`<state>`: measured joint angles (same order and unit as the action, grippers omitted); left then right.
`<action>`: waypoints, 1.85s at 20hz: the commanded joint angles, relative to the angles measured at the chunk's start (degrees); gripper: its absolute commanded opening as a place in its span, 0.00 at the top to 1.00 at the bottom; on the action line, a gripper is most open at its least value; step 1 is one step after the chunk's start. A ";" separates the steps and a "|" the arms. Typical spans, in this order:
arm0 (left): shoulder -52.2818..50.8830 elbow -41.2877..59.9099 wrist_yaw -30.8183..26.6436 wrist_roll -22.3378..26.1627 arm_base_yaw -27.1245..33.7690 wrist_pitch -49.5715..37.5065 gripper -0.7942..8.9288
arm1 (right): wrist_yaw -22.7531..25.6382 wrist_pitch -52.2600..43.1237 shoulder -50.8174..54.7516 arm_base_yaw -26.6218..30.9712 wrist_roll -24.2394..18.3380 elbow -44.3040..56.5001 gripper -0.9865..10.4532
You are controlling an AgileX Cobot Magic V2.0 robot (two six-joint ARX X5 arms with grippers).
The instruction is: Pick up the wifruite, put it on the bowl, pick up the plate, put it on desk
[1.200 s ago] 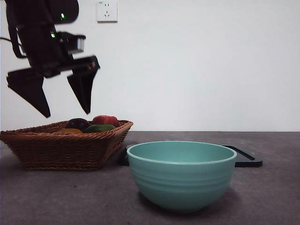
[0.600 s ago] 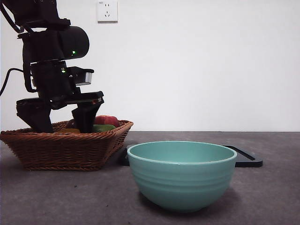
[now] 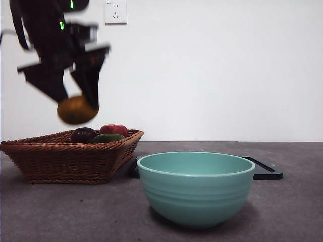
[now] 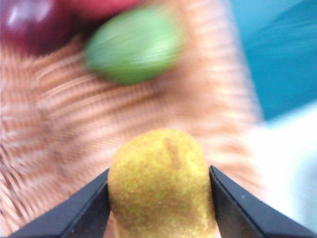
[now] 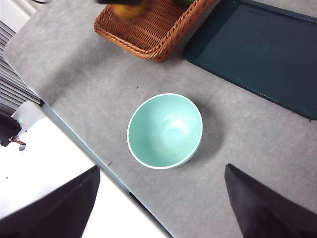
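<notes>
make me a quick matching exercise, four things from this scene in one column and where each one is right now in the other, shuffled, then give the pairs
Things:
1. wifruite
2. green fruit
3. bowl
4. dark tray

Places:
A. lying in the wicker basket
B. flat on the desk, behind the bowl
C. clamped in the left gripper, in the air above the basket
D. standing empty on the desk, nearest the front camera

Pairs: 1-C, 2-A, 3-D, 4-B
</notes>
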<state>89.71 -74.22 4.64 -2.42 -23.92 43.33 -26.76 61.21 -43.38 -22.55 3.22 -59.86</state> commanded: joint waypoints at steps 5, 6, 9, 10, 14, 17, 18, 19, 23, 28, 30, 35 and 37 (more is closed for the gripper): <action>-7.98 -1.27 6.58 0.26 -14.78 5.05 0.67 | 0.22 -1.18 -0.37 -0.31 0.00 -1.05 0.56; -7.08 -1.27 6.56 0.28 -17.64 4.68 0.67 | 0.22 -1.16 -0.37 -0.31 0.02 -1.05 0.56; -2.05 -1.27 6.56 0.28 -23.39 2.67 0.67 | 0.22 -1.18 -0.35 -0.31 0.00 -1.05 0.56; -0.09 -1.27 6.56 0.26 -24.68 1.53 0.67 | 0.22 -1.18 -0.35 -0.31 0.02 -1.05 0.56; 6.38 -1.27 6.45 0.26 -27.54 -2.73 0.67 | 0.22 -1.16 -0.35 -0.31 0.17 -1.05 0.56; 10.71 -1.27 6.19 0.28 -28.81 -4.37 0.67 | 0.22 -1.18 -0.35 -0.31 0.17 -1.05 0.56; 11.93 -1.27 5.68 0.28 -29.16 -4.76 0.67 | 0.22 -1.16 -0.35 -0.31 0.17 -1.05 0.56; 13.18 -1.27 5.35 0.28 -29.46 -5.11 0.67 | 0.22 -1.18 -0.35 -0.31 0.17 -1.05 0.56; 15.89 -1.27 5.27 0.28 -30.16 -5.68 0.67 | 0.24 -1.18 -0.35 -0.31 0.17 -1.05 0.56; 17.51 -1.27 5.27 0.26 -30.60 -5.44 0.66 | 0.22 -1.18 -0.35 -0.31 0.17 -1.05 0.56; 17.46 -1.27 5.29 0.09 -31.10 -5.70 0.64 | 0.24 -1.18 -0.35 -0.31 0.15 -1.05 0.56; 17.35 -1.36 5.31 -0.46 -31.28 -5.40 0.50 | 0.24 -1.18 -0.35 -0.31 0.15 -1.05 0.56; 16.33 -1.68 5.31 -0.90 -31.26 -4.96 0.50 | 0.24 -1.18 -0.37 -0.31 0.13 -1.05 0.56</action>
<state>105.80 -74.54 10.02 -2.66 -54.57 38.52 -26.72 60.60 -43.38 -22.55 3.22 -59.86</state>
